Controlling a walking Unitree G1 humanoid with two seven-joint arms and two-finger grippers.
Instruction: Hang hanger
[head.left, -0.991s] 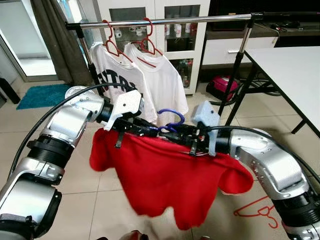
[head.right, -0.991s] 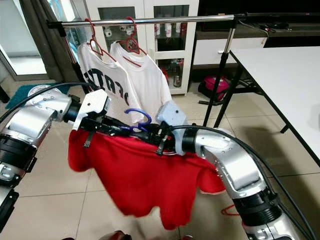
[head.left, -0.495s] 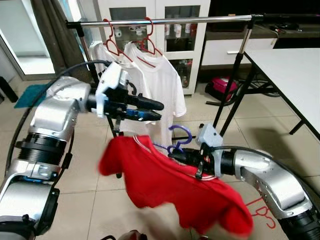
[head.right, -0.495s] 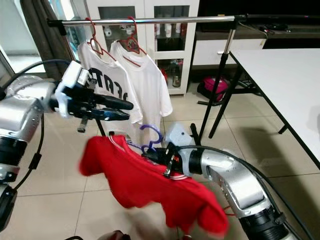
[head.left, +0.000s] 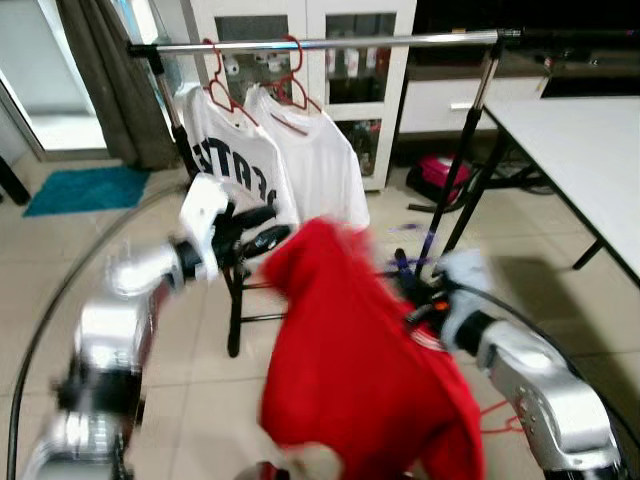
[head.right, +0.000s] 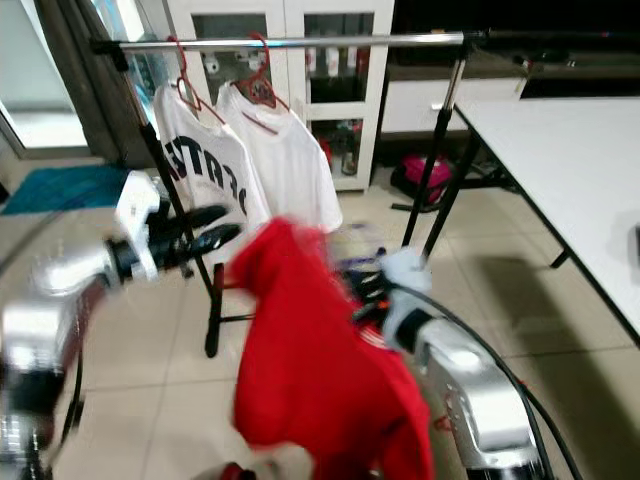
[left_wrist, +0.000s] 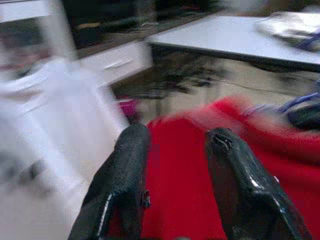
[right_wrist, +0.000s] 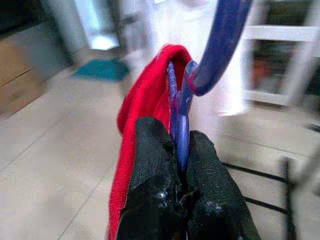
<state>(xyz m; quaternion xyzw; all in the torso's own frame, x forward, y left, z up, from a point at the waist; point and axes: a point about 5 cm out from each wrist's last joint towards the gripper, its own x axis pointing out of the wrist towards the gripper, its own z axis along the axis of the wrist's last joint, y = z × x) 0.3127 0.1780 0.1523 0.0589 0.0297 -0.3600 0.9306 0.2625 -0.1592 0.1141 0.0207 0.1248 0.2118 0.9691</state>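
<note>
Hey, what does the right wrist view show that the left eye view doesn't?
Right wrist view: the right gripper, its fingers pinched on the blue hanger, beside the red shirt's collar.

Left eye view: the clothes rail, two white shirts on red hangers, the left gripper open and apart from the cloth, and the white table.

Both: the red shirt, blurred only in the left eye view.

Both head eyes look down across the clothes rail (head.left: 320, 42); each wrist camera sits close behind its fingers, sharing the red shirt (left_wrist: 185, 165).
</note>
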